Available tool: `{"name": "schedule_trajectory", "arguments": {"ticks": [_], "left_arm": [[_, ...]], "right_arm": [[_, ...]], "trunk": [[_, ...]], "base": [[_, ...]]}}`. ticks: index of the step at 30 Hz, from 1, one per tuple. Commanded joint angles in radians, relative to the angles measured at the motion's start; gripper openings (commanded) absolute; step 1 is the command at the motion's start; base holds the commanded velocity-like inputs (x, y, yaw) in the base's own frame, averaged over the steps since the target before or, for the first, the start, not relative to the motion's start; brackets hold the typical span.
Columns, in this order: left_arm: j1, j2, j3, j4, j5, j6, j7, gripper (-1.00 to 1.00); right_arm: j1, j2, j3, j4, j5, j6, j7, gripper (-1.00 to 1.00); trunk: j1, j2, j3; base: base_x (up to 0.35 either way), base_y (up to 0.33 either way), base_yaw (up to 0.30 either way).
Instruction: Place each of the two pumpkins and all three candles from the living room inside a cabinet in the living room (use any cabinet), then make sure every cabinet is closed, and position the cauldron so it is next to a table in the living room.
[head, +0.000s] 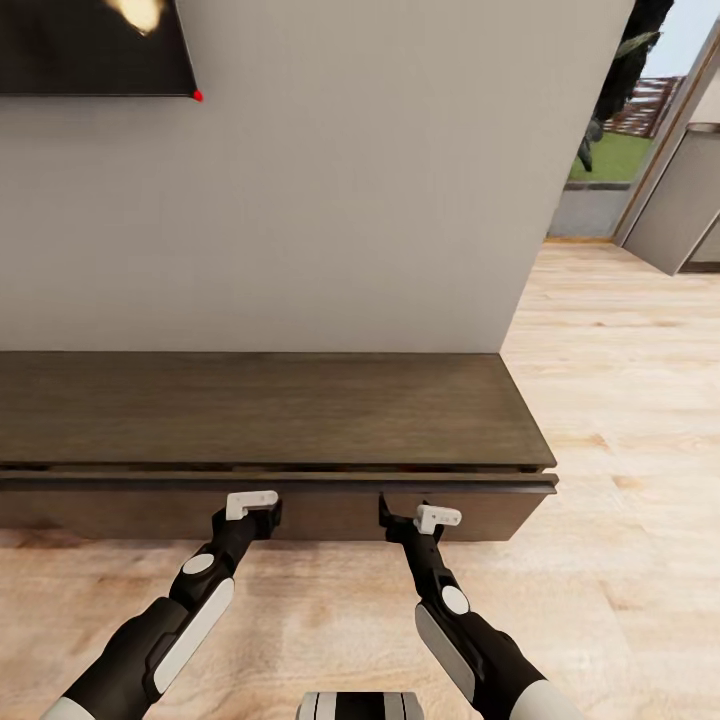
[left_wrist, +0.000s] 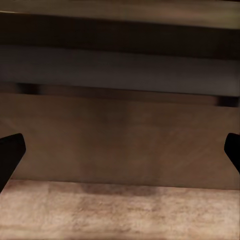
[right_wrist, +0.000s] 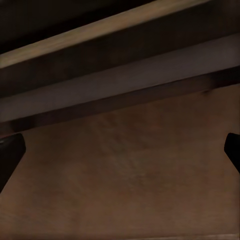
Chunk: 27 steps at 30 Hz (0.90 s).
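Two tools at the cabinet (head: 250, 410) front, low against the far wall | left tool (head: 252, 508) and right tool (head: 420, 518) both spread wide, gripping nothing | step: closing drawer (slightly ajar, apparently) | next: push squarely inward

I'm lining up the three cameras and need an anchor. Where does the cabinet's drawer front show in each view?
Head view: the drawer front runs as a dark band below the cabinet top, just ahead of both pincers.
Left wrist view: the drawer front spans the middle, above the floor.
Right wrist view: it covers the lower part, tilted.
Shared landmark: the dark gap under the cabinet top.
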Motion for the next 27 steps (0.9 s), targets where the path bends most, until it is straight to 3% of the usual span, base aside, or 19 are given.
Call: {"name": "schedule_trajectory", "arguments": {"ticks": [1, 27], "left_arm": [[-0.001, 0.001, -0.003, -0.002, 0.008, 0.002, 0.009, 1.00], [-0.001, 0.001, -0.002, -0.002, 0.008, 0.005, 0.009, 1.00]], "right_arm": [[-0.002, 0.000, 0.005, -0.001, -0.004, -0.005, -0.005, 1.00], [-0.002, 0.002, 0.005, 0.001, -0.004, -0.005, -0.004, 1.00]], "trunk": [[0.000, 0.000, -0.001], [0.000, 0.000, -0.001]], "base": [[0.081, 0.000, 0.000], [0.038, 0.003, 0.000]]}}
